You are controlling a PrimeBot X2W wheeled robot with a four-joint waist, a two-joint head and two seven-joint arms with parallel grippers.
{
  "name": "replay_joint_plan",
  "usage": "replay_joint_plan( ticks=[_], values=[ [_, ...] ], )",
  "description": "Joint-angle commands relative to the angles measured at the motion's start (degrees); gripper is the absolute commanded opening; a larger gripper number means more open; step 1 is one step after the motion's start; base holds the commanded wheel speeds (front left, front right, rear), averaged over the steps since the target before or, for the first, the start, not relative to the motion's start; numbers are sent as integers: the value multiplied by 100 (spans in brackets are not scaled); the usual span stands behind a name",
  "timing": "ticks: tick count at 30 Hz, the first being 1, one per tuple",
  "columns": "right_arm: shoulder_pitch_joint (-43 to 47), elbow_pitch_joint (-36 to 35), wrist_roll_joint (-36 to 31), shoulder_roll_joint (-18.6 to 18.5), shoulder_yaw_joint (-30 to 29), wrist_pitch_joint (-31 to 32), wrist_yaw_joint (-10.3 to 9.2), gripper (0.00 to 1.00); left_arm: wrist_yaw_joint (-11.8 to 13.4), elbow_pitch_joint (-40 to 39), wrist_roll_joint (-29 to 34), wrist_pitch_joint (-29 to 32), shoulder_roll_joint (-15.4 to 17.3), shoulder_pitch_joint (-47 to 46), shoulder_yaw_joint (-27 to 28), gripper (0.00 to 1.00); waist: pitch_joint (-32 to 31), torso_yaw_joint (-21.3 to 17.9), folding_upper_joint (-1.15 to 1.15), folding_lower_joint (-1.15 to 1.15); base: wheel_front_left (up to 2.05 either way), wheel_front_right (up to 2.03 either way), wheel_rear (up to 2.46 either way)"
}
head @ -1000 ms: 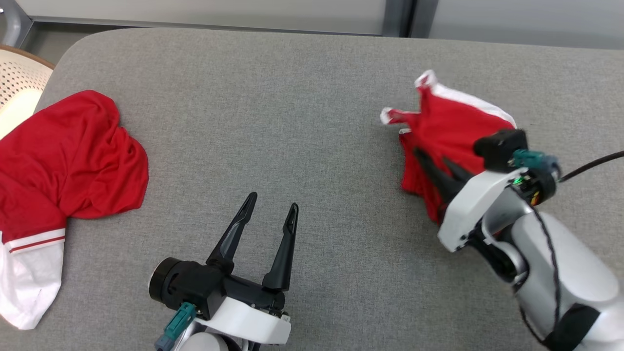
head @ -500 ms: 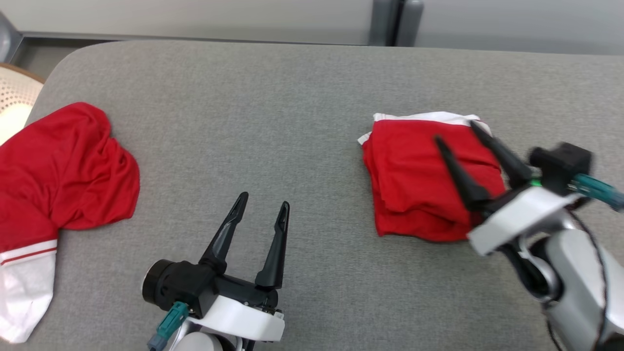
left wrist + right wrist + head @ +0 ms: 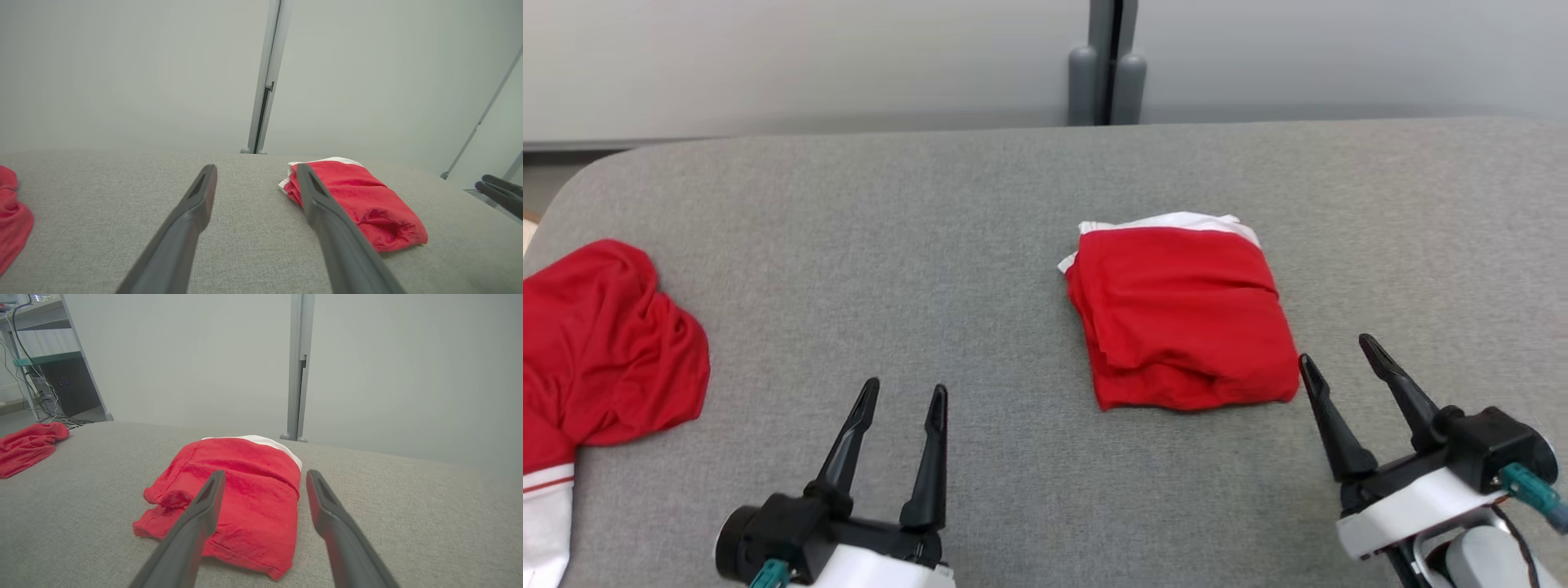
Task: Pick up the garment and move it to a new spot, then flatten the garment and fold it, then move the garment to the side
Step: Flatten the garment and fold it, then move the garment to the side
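On grey fabric surface (image 3: 931, 245) | folded garment (image 3: 1180, 318) | L claw (image 3: 907, 386), R claw (image 3: 1334, 349) agape, empty | pale wall (image 3: 809, 57), post (image 3: 1107, 65) behind

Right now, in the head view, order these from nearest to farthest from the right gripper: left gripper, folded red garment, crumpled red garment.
1. The folded red garment, just left of the right gripper.
2. The left gripper, lower left.
3. The crumpled red garment, far left edge.

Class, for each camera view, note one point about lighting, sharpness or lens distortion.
Head view: even light, no glare, thin shadow under the folded garment. Left wrist view: the left pincer looms large, soft-edged. Right wrist view: the right pincer likewise; the shelf frame leans, a wide-angle effect.
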Motion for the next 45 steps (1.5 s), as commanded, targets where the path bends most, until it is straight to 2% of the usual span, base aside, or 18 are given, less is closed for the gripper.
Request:
replay_joint_plan(
  ticks=[1, 7, 16, 25, 36, 45],
  values=[
    [78, -160, -140, 85, -85, -39, -6, 100, 14, -51, 44, 0, 19, 113, 81, 100, -116, -104, 0, 0, 0, 0, 0],
    [552, -604, -535, 350, -134, -38, -6, 100, 144, -273, -9, 0, 18, 579, 388, 100, -445, -264, 0, 0, 0, 0, 0],
    [1088, -744, -808, 657, -241, -41, -7, 100, 191, -460, 70, -1, 16, 1256, 764, 100, -876, -446, 0, 0, 0, 0, 0],
    [1221, -682, -824, 803, -298, -42, -7, 100, 198, -369, 212, -1, 19, 1296, 649, 100, -922, -429, 0, 0, 0, 0, 0],
    [1245, -700, -794, 862, -407, -42, -7, 100, 291, -351, 226, -1, 18, 1269, 654, 100, -909, -418, 0, 0, 0, 0, 0],
    [1234, -662, -815, 875, -392, -43, -7, 100, 272, -328, 249, -1, 19, 1252, 662, 100, -907, -408, 0, 0, 0, 0, 0]
  ],
)
